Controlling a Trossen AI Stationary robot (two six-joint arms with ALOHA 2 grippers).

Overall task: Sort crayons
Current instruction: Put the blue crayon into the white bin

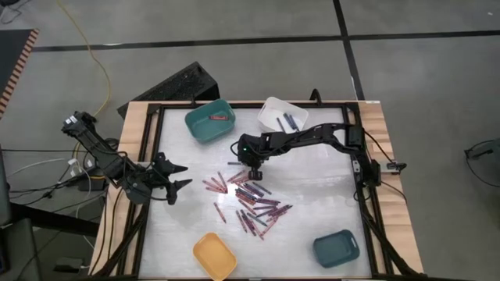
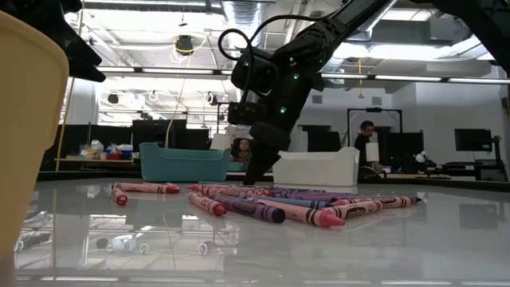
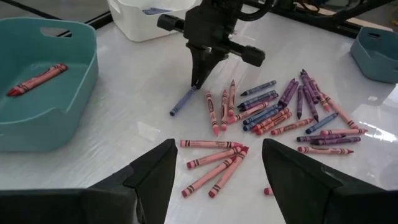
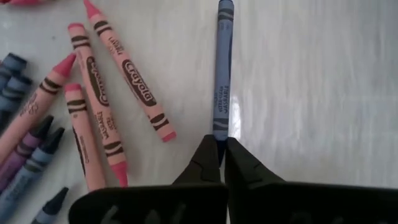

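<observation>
Several crayons, red, pink and blue-purple, lie flat and scattered in the middle of the white table. One blue crayon lies apart at the pile's far-left edge. My right gripper stands over its end and is shut on it. My left gripper hangs open above the table's left side, clear of everything; red crayons show on the table beyond its fingers. My right gripper pinches the blue crayon's end between its two fingertips. The fingers slant steeply down onto it from above. The crayon still lies flat on the table, its length stretching away from the fingers.
A teal bin at the far left holds one red crayon. A white bin at the far middle holds blue crayons. A yellow bin sits at the near edge, a second teal bin at the near right.
</observation>
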